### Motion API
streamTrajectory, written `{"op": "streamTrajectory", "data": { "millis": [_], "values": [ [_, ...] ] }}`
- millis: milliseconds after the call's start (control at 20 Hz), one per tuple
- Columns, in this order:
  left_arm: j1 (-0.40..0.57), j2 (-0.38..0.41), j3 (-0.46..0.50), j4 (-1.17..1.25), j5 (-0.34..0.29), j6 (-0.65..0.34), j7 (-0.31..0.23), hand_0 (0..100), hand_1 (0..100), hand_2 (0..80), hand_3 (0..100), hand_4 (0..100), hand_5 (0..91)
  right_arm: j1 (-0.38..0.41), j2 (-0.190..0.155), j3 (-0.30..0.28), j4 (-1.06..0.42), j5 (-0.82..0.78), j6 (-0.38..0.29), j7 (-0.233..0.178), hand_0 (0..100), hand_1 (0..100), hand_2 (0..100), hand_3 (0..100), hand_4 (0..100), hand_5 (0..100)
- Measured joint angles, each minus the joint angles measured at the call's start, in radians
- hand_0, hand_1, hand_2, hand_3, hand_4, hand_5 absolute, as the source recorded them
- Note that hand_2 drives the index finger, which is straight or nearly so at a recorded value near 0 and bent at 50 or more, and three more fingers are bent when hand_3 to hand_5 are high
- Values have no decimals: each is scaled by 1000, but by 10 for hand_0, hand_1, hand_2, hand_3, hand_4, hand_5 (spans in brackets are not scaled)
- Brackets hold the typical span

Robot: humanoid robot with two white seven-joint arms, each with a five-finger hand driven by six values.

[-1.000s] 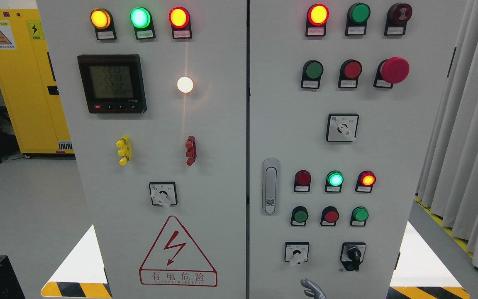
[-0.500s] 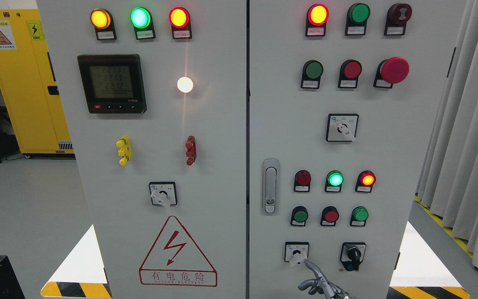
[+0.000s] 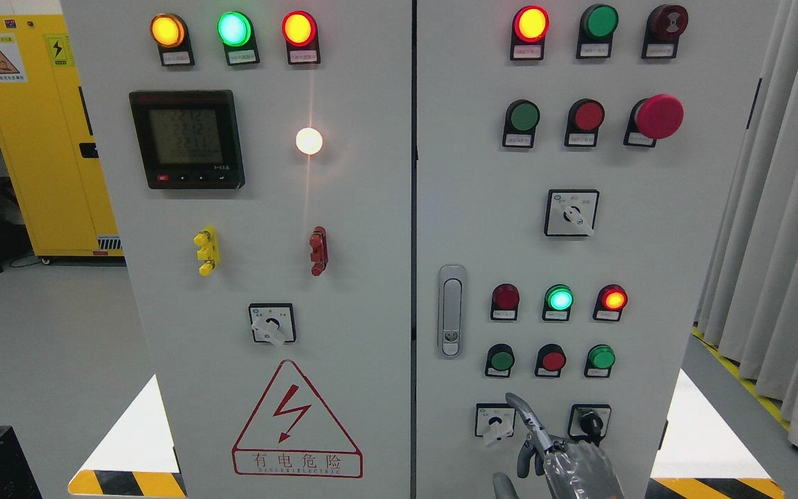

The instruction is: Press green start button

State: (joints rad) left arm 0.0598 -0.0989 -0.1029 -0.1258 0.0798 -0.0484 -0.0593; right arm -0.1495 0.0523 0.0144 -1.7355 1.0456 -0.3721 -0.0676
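I see the right hand (image 3: 557, 454) at frame bottom, in front of the cabinet's right door (image 3: 648, 229): index finger (image 3: 525, 412) out straight, other fingers curled, holding nothing. Fingertip sits btwn the white selector switch (image 3: 495, 421) and black key switch (image 3: 589, 423), below the button row. Green start button (image 3: 501, 360) is just up-left of the tip, not touched. Farther up, green lamp (image 3: 559, 299) is lit.

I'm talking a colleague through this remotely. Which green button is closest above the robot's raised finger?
On the right cabinet door, find the row of three unlit buttons right of the silver door latch. The green button is leftmost, beside the red one.
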Motion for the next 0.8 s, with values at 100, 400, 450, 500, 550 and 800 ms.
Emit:
{"op": "streamTrajectory", "data": {
  "millis": [100, 400, 450, 500, 550, 800],
  "values": [
    [0, 0, 0, 0, 0, 0, 0, 120, 556, 0, 0, 0, 0, -18, 0, -2, 9, 11, 3, 0, 526, 868, 0, 943, 971, 1000],
    [0, 0, 0, 0, 0, 0, 0, 120, 556, 0, 0, 0, 0, -58, 0, -7, 27, 34, 14, -3, 562, 871, 0, 943, 970, 1000],
    [0, 0, 0, 0, 0, 0, 0, 120, 556, 0, 0, 0, 0, -61, 0, -8, 30, 36, 15, -3, 565, 871, 0, 943, 970, 1000],
    [0, 0, 0, 0, 0, 0, 1, 120, 556, 0, 0, 0, 0, -66, 0, -8, 32, 39, 16, -2, 569, 871, 0, 943, 970, 1000],
    [0, 0, 0, 0, 0, 0, 1, 120, 556, 0, 0, 0, 0, -69, 0, -9, 34, 41, 17, -2, 572, 872, 0, 943, 970, 1000],
    [0, 0, 0, 0, 0, 0, 4, 120, 556, 0, 0, 0, 0, -79, 0, 0, 47, 47, 20, 0, 599, 875, 0, 943, 969, 1000]
  ]
}}
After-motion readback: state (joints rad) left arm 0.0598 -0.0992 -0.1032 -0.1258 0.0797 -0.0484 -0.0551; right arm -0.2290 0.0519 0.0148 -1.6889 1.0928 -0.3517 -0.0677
